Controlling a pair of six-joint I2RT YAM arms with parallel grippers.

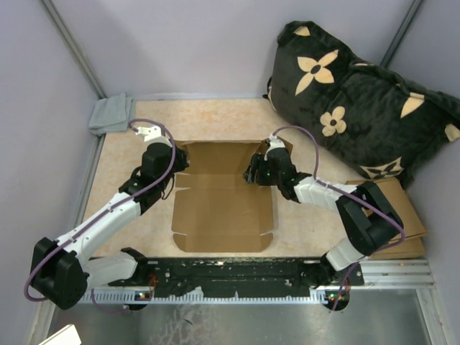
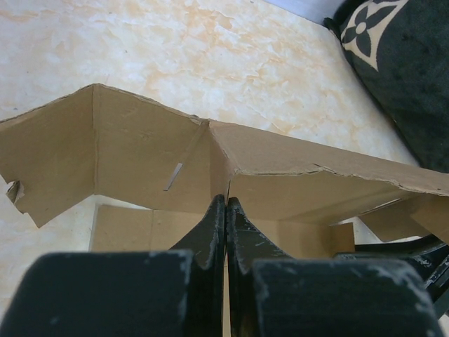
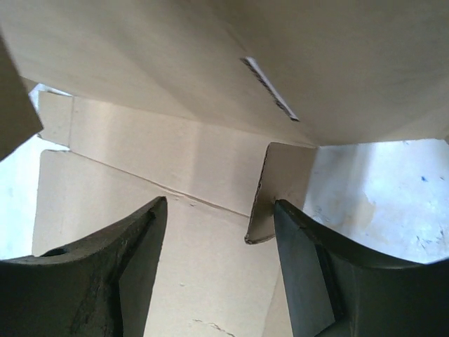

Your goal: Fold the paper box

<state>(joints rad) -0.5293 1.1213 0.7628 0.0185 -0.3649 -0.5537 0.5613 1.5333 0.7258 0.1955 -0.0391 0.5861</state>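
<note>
The paper box [image 1: 223, 208] lies centred on the mottled beige surface [image 1: 215, 118], far panel raised. The left gripper [image 1: 178, 162], at its far-left corner, is clamped on a thin corrugated edge, as only the left wrist view shows. The right gripper [image 1: 251, 172], at the far-right corner, stands wide; its wrist view shows a rounded tab [image 3: 270, 189] between the fingers.

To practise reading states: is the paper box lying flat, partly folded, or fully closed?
Partly folded: the paper box has near panels flat and its far wall raised, with the left gripper pinched on it.
</note>
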